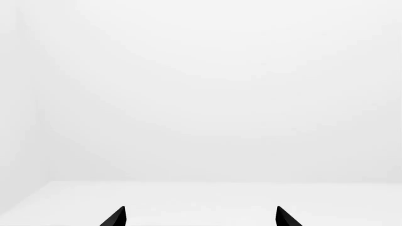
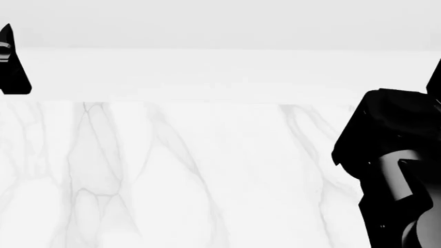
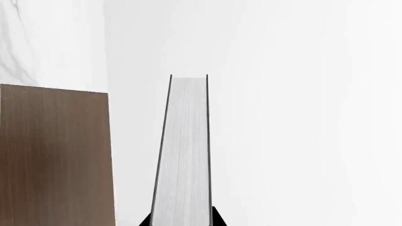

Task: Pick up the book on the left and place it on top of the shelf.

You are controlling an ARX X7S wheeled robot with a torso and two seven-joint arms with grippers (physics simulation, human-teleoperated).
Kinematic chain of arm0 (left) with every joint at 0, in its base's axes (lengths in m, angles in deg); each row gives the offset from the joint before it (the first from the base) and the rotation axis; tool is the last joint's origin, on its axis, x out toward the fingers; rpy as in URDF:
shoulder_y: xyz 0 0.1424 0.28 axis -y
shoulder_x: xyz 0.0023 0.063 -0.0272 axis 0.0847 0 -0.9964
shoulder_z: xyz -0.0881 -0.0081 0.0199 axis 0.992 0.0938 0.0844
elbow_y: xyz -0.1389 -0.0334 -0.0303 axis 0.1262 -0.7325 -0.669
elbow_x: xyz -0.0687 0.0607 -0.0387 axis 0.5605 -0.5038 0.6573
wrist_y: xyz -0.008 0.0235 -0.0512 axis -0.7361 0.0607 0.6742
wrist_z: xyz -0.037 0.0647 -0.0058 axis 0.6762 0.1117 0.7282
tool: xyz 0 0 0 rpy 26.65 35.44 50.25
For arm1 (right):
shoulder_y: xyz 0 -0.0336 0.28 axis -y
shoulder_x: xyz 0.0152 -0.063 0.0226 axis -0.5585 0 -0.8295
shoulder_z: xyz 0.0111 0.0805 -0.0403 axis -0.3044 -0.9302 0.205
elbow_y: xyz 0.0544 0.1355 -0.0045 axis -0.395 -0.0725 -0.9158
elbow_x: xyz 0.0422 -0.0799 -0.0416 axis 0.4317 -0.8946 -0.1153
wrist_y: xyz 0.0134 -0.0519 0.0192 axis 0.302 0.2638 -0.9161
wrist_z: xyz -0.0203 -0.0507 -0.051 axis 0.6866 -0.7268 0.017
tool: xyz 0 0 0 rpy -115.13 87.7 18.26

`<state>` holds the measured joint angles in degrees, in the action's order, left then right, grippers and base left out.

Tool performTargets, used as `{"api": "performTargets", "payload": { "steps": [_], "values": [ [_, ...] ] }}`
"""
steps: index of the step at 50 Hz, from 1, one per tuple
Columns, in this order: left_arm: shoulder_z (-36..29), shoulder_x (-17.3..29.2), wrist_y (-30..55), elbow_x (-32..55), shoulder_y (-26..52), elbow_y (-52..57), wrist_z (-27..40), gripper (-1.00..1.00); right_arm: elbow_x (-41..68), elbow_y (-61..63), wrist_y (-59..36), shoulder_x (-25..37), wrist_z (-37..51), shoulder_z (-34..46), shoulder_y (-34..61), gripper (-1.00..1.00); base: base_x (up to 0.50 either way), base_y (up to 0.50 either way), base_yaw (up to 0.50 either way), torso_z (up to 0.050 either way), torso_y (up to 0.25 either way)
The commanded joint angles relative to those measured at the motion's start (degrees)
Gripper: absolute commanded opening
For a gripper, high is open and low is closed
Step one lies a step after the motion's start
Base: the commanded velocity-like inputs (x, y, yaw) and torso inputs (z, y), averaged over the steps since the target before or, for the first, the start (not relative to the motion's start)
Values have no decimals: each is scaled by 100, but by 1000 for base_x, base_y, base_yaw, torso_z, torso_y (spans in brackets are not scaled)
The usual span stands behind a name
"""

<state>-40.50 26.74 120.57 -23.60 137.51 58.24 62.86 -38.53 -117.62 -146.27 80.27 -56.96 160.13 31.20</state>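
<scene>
**Book clamped in your right gripper, shelf panel beside it**

Your right gripper holds the book. In the right wrist view only two small black finger tips show at the frame's 6 o'clock edge, one against each cover, so the jaws are closed to the book's thickness. The book runs straight out from between them toward 12 o'clock, its white page edges facing the camera and a thin black cover line down each side. Its far end stands free against plain white background.

At 9 o'clock from the book, apart from it by a white strip, you see a flat brown wooden panel of the shelf. You cannot tell from this view whether the book is above the shelf or just beside it.

In the head view, your right arm fills the 4 o'clock corner over the marble table; neither book nor shelf shows there.

Your left gripper shows two black tips set wide apart with nothing between them, facing a bare white wall. In the head view a black part of the left arm sits at 10 o'clock.
</scene>
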Motion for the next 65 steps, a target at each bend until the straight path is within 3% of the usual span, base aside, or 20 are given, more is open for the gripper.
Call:
{"api": "performTargets", "payload": {
  "steps": [1,12,24,55,56,65],
  "values": [
    [32,20,-5,32,-29,14,17,100,-692,1,-520,62,-174,954,-83,-100,0,0,0,0,0],
    [28,31,-12,50,-27,16,36,100,-650,1,-697,10,-180,184,-80,-100,0,0,0,0,1],
    [43,53,6,81,-18,33,61,100,-698,1,-1016,37,-556,454,-205,-100,0,0,0,1,1],
    [80,109,-37,136,-81,37,102,100,-705,1,-1026,5,-211,-51,-280,-100,0,0,0,0,1],
    [76,112,-37,136,-80,36,103,100,-701,1,-1026,2,-255,-19,-291,100,0,0,0,0,0],
    [82,122,-33,159,-85,48,119,100,-698,1,-983,-22,-181,-51,-303,100,0,0,0,0,1]
  ]
}}
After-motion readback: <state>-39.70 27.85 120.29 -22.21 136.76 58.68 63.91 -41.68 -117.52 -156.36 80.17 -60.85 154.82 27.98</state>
